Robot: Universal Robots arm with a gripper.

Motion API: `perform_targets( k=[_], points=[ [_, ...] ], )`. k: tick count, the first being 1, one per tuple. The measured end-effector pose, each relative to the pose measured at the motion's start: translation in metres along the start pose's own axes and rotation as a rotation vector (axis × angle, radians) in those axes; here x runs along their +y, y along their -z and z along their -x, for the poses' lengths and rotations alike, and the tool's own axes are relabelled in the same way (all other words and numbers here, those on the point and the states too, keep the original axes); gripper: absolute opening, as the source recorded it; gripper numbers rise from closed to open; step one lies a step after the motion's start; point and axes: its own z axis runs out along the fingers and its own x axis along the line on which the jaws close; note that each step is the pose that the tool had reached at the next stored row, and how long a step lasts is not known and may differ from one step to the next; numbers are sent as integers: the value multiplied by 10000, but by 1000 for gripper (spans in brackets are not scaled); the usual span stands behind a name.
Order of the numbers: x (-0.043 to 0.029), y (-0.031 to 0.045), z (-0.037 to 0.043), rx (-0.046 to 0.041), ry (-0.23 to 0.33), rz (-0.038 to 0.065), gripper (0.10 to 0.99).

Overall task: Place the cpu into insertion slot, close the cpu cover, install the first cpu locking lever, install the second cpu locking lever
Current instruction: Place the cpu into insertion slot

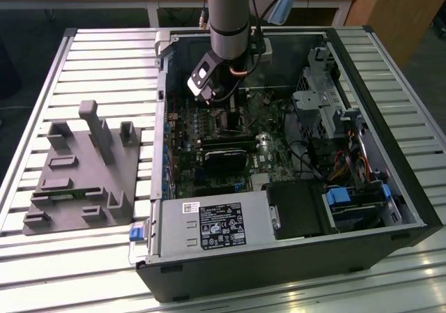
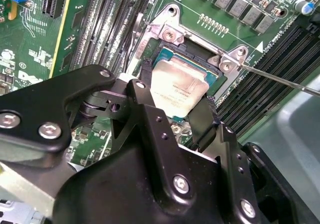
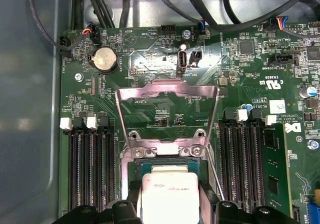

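In the exterior view we see the arm [image 1: 228,13] reaching down into an open computer case [image 1: 411,208] that lies on a slatted metal tabletop [image 1: 104,55]. A grey moulded fixture [image 1: 83,166] sits on the tabletop towards the exterior view's left. A grey power supply box [image 1: 174,229] at the near end of the case carries a black label [image 1: 223,226] with white print and symbols. The second wrist view brings us close to the gripper [image 2: 174,95]. Its black fingers [image 2: 202,116] press on two opposite edges of the cpu [image 2: 179,87], holding it at the insertion slot [image 3: 170,163]; we cannot tell whether it is fully seated. The chip's pale metal face bears a few lines of dark print. A thin metal lever [image 2: 280,79] sticks out beside the socket. The first wrist view adds the cpu cover [image 3: 167,88], swung up and open behind the socket, with the board visible through its window. It also shows a round coin battery [image 3: 105,59] and black memory slots [image 3: 90,169] on both sides of the socket.
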Motion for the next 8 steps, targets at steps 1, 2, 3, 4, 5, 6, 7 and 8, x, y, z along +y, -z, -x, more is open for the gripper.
perform_targets(
  k=[1, 2, 3, 4, 5, 6, 7, 8],
  points=[
    [4, -4, -4, 2, 1, 1, 541],
    [4, -5, -4, 2, 1, 1, 541],
    [4, -5, -5, 0, 1, 0, 541],
    [4, -8, -5, 0, 2, 0, 541],
    [4, -14, -6, 2, 2, 1, 541],
    [3, -19, -5, 0, 1, 0, 541],
    [2, -19, -5, -1, 2, -1, 541],
    [2, -19, -5, -2, 2, -1, 541]
  ],
)
